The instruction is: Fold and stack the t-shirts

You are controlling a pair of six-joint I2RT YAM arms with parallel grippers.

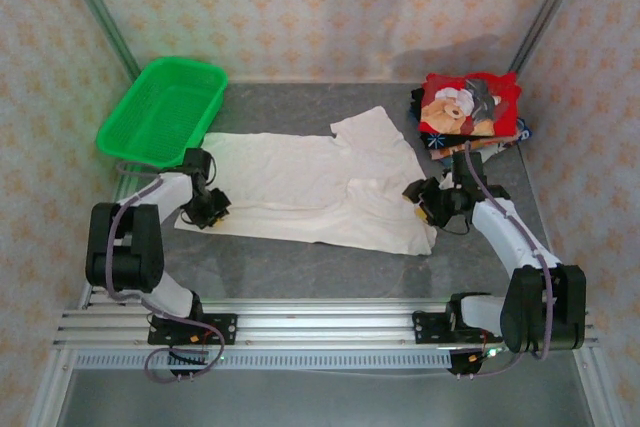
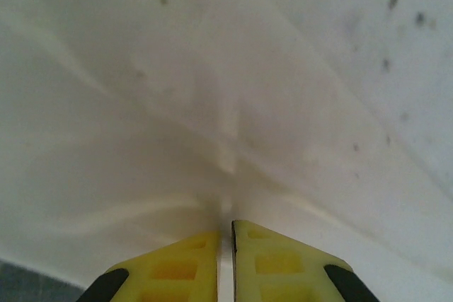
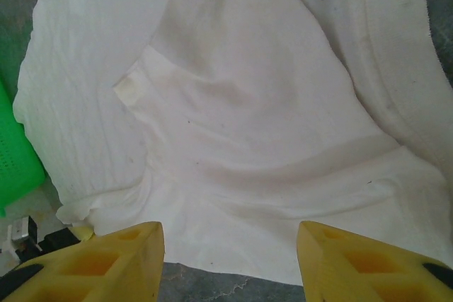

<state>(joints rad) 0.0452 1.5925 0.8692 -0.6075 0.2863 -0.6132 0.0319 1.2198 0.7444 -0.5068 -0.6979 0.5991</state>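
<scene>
We've got the grey table with the off-white shirt spread flat across the middle. It lies long axis left to right, one sleeve points toward the back, and it's wrinkled near the right end. The green basket is back left, just beside the shirt's far-left corner. The stack of folded shirts is back right, with the red teddy-bear shirt on top, apart from the spread one.

At the shirt's left edge the left gripper is pinched nearly together on the cloth. In its wrist view, creases fan out from the fingers, so we read that as a real hold. Over the right end the right gripper stands wide. There's flat cloth and a strip of table between its fingers, and nothing is held.

Step in hand, as we judge it: straighten the spread shirt's left end with the left gripper, then let go, while the right gripper waits. To do it well:
- keep the right gripper still and off the cloth
- draw the left end straight and level, so the cloth doesn't skew
- keep the carried edge off the basket rim

Can't tell:
- How many layers the left pinch has; that view is too close.
- Where the collar is. A small square patch may be a label.
- The lower shirts in the stack, which are mostly covered.
- What the dark specks are; they're blurry.
</scene>
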